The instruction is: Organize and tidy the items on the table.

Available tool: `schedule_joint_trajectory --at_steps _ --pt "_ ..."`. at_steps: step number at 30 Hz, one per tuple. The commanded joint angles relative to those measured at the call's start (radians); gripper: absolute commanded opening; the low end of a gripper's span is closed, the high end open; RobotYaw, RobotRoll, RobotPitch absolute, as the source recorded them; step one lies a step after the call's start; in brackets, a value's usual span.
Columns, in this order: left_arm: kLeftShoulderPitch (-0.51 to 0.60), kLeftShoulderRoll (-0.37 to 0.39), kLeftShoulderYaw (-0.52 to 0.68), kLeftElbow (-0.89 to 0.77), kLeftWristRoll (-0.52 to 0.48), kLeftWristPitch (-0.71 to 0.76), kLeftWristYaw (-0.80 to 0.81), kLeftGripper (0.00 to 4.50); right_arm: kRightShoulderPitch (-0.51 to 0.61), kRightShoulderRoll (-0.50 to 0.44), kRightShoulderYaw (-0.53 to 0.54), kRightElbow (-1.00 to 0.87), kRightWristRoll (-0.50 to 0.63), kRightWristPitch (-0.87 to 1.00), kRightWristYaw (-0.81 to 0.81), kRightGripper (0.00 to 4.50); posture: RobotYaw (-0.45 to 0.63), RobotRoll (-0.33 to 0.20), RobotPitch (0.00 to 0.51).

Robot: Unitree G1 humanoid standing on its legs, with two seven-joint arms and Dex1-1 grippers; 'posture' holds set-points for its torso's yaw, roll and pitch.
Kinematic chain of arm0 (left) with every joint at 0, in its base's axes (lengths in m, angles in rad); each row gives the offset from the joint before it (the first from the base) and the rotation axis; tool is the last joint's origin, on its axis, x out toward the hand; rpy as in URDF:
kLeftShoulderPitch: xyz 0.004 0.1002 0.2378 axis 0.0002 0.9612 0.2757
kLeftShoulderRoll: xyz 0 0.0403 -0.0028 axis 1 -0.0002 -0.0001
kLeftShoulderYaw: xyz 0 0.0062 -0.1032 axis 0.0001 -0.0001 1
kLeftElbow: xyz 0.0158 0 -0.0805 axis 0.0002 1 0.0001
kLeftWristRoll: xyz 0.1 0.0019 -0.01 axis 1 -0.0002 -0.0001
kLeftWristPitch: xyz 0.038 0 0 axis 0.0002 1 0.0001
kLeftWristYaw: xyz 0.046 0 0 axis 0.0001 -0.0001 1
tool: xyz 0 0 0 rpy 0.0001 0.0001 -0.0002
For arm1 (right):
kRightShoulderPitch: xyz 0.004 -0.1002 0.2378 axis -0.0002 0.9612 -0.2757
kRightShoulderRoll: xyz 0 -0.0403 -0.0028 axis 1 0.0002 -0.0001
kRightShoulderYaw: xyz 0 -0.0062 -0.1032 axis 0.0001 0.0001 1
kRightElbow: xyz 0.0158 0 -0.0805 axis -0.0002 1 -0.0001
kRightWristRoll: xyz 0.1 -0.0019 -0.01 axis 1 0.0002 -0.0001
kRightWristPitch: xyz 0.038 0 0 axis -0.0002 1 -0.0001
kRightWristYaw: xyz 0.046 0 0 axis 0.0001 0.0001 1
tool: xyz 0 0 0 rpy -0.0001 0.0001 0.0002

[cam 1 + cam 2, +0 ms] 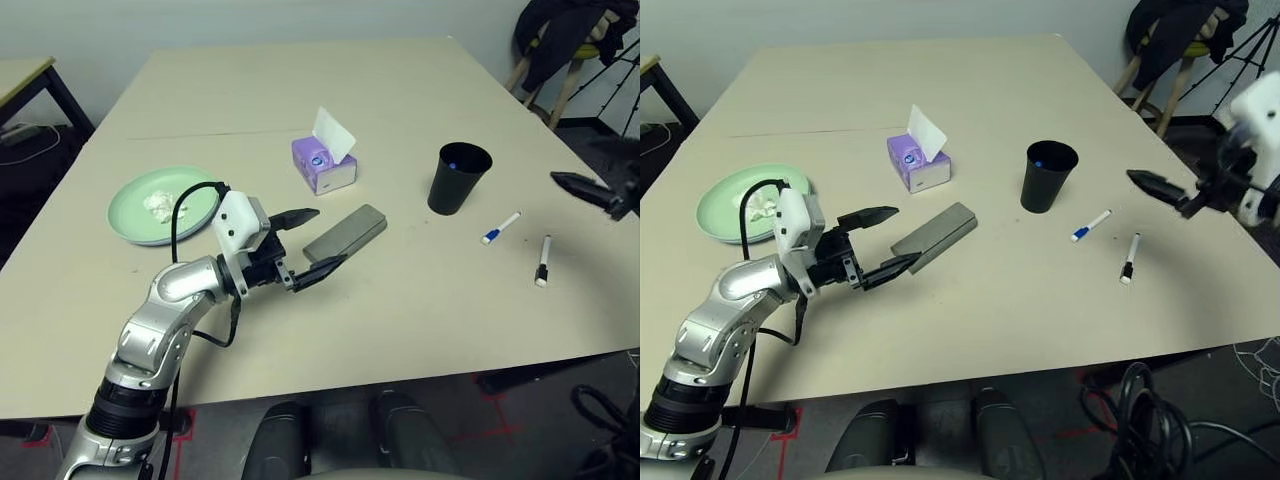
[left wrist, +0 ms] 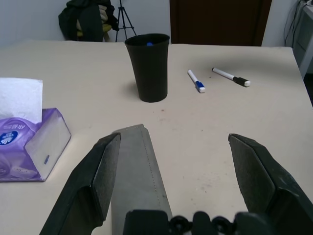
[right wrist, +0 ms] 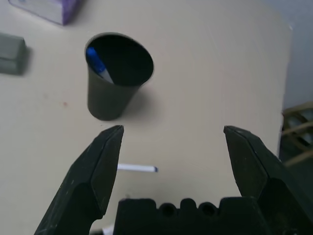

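Beige counter (image 1: 300, 100) carries everything. Near its left edge lies a mint green plate (image 1: 135, 225) with a white tissue wad (image 1: 160, 205) on it. A purple tissue box (image 1: 324, 165) sits around the middle, a white sheet standing out of its top. Just in front of it the grey glasses case (image 1: 346, 234) lies at a slant. Right of the box stands the black cup (image 1: 459, 178), upright, with a blue-tipped pen (image 3: 99, 65) inside. Two more pens lie on the counter to the right of the cup, apart from each other: a blue-tipped one (image 1: 501, 227) nearer the cup and a black-tipped one (image 1: 543, 261) further right. The left end effector (image 1: 308, 243) hangs level with jaws spread wide at the near end of the case, not gripping it. The right end effector (image 1: 1157, 184) hovers above the counter's right edge, its jaws spread and empty.
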Motion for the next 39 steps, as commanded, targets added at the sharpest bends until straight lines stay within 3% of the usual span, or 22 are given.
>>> schedule_joint_trajectory --at_steps 1,5,9,17,27,32,39 --pt "-0.008 0.000 -0.014 0.014 0.012 -0.003 -0.010 4.44 -0.088 -0.012 0.133 0.078 -0.109 -0.055 0.126 4.50 -0.07 0.000 0.089" --pt "-0.014 0.002 -0.012 0.018 0.013 -0.002 -0.010 4.44 -0.270 0.019 0.326 0.186 -0.302 -0.303 0.304 4.50 -0.06 0.000 0.089" --pt "-0.007 0.007 -0.006 0.012 0.013 -0.002 -0.011 4.44 -0.383 0.087 0.476 0.288 -0.455 -0.585 0.432 4.50 -0.06 0.000 0.088" --pt "-0.009 0.003 -0.007 0.006 0.022 0.002 0.005 4.44 -0.415 0.146 0.627 0.386 -0.582 -0.987 0.579 4.50 -0.03 0.000 0.084" --pt "-0.019 0.002 -0.009 0.004 0.022 0.009 0.012 4.44 -0.353 0.079 0.710 0.394 -0.642 -1.217 0.582 4.50 -0.04 0.000 0.091" --pt "-0.029 0.001 -0.012 0.012 0.022 0.010 0.009 4.44 -0.345 0.060 0.709 0.427 -0.724 -1.306 0.566 4.50 -0.05 0.000 0.094" --pt "-0.040 -0.007 -0.017 0.023 0.028 0.007 0.011 4.44 -0.361 0.102 0.709 0.498 -0.855 -1.342 0.457 4.50 -0.04 0.000 0.099"
